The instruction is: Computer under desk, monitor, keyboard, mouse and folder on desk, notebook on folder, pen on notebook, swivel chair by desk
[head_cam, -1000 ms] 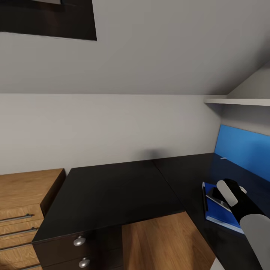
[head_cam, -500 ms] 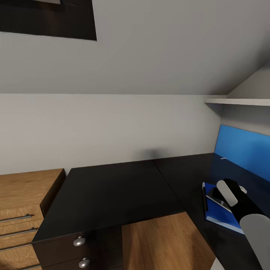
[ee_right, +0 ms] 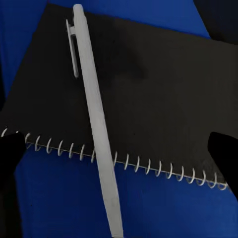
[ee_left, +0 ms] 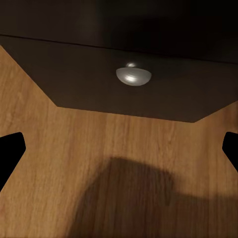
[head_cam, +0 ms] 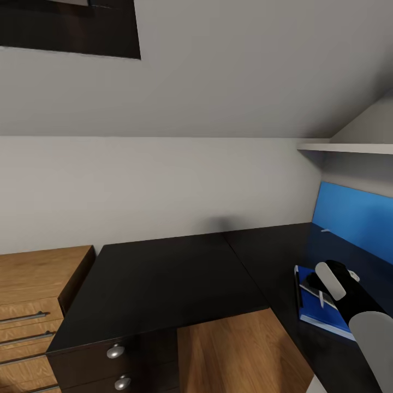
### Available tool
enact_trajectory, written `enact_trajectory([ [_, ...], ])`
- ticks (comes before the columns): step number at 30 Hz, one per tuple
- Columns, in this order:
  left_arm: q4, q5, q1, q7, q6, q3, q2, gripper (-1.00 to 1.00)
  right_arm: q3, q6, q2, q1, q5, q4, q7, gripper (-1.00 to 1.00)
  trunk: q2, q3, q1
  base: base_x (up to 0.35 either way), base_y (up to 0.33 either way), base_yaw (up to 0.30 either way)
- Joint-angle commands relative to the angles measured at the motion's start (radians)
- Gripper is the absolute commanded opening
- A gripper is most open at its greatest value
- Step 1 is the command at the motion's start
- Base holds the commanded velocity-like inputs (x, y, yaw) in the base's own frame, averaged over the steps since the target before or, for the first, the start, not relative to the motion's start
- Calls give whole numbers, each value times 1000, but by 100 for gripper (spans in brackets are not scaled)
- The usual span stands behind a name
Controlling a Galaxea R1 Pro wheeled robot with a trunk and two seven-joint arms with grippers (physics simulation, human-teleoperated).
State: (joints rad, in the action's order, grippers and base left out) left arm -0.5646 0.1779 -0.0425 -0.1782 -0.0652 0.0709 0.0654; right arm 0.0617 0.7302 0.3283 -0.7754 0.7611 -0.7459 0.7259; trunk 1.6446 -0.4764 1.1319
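I see the white pen (ee_right: 94, 119) lying across the dark spiral notebook (ee_right: 158, 94), stacked on the blue folder (ee_right: 163, 208), on the black desk (head_cam: 273, 256).

Right end effector (head_cam: 323, 284) fingers spread, left end effector (ee_left: 119, 148) fingers apart

You are in a home bedroom under the roof, used as a study corner: a sloped grey ceiling (head_cam: 218, 71) with a dark-framed skylight (head_cam: 71, 33), a black desk (head_cam: 273, 256) with a blue panel (head_cam: 355, 218) along its back edge, a black drawer unit (head_cam: 153, 284), a wooden chest of drawers (head_cam: 33, 295) and a wood floor (head_cam: 229, 349).
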Motion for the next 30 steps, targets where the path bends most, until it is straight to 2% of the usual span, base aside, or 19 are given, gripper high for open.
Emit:
enact_trajectory([
  [1,0,10,0,0,-4,1,1,100,6,2,2,-1,10,-1,10,100,1,-1,0,0,0,0],
  [16,0,10,0,0,-4,1,1,100,7,0,2,-1,11,-18,8,100,1,-1,0,0,0,0],
  [27,4,11,0,-1,-4,0,1,100,3,9,3,5,17,-232,9,100,1,-1,0,0,0,0],
  [30,5,11,0,0,-4,0,1,100,3,12,-3,8,21,-293,9,100,1,-1,0,0,0,0],
])
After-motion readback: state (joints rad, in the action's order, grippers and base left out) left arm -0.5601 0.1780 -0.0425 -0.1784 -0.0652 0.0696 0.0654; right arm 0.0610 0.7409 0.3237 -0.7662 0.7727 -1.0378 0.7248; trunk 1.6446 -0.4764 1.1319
